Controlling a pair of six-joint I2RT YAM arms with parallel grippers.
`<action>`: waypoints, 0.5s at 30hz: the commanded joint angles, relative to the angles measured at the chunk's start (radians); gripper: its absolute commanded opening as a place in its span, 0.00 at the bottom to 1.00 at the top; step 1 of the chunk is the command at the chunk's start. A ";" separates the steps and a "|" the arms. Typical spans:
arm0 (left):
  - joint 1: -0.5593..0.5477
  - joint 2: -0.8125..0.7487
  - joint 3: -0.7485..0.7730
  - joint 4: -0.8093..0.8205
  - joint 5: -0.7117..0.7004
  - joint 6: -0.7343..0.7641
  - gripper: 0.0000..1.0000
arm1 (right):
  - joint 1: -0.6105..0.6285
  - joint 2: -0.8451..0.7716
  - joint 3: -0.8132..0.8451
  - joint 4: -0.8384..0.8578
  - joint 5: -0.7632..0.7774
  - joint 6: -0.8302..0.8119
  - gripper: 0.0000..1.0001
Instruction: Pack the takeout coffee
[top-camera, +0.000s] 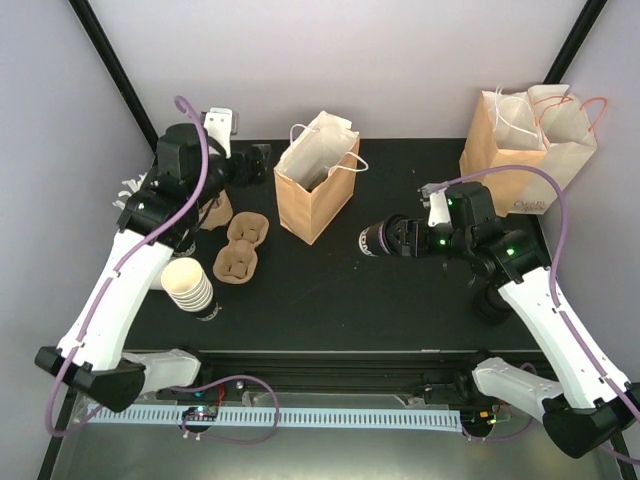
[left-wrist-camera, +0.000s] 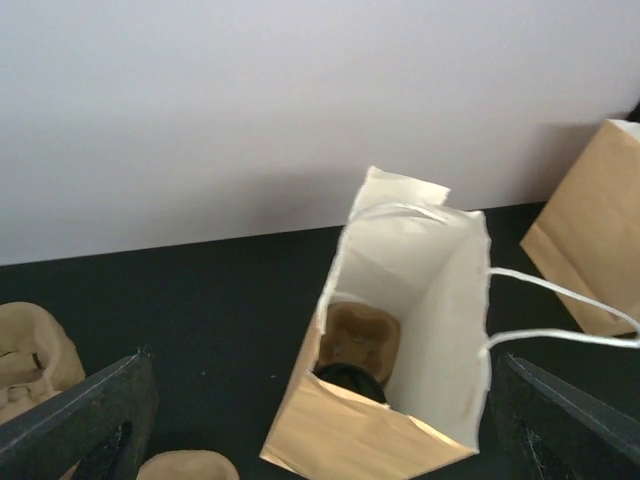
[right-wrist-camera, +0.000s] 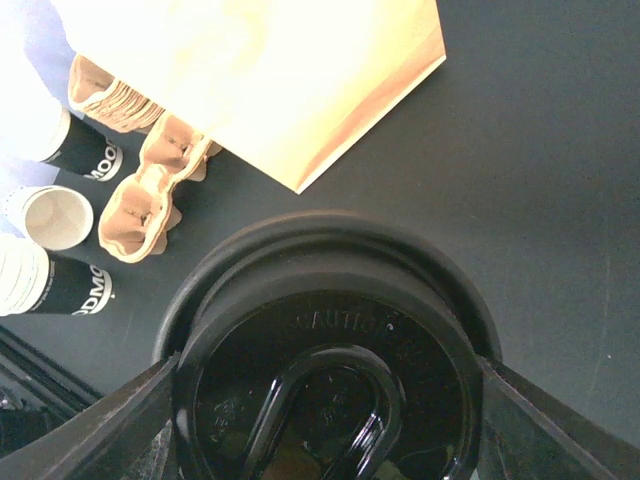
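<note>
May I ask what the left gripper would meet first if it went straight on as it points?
Probably the open brown paper bag, straight ahead of the left gripper; depth is unclear.

The top view looks down from above the near edge over the whole worktop (top-camera: 400, 300). The left wrist view faces far, down into the open paper bag (left-wrist-camera: 420, 280). The right wrist view looks down on the takeout coffee (right-wrist-camera: 330, 390) (very close); all three share that bag.
</note>
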 joint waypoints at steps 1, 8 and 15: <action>0.064 0.072 0.097 -0.072 0.043 0.037 0.93 | 0.002 -0.015 -0.002 -0.005 -0.049 -0.041 0.37; 0.087 0.150 0.176 -0.083 0.097 0.089 0.93 | 0.001 -0.038 0.007 -0.063 -0.041 -0.056 0.37; 0.089 0.244 0.216 -0.106 0.155 0.168 0.92 | 0.001 -0.060 0.019 -0.106 -0.012 -0.090 0.37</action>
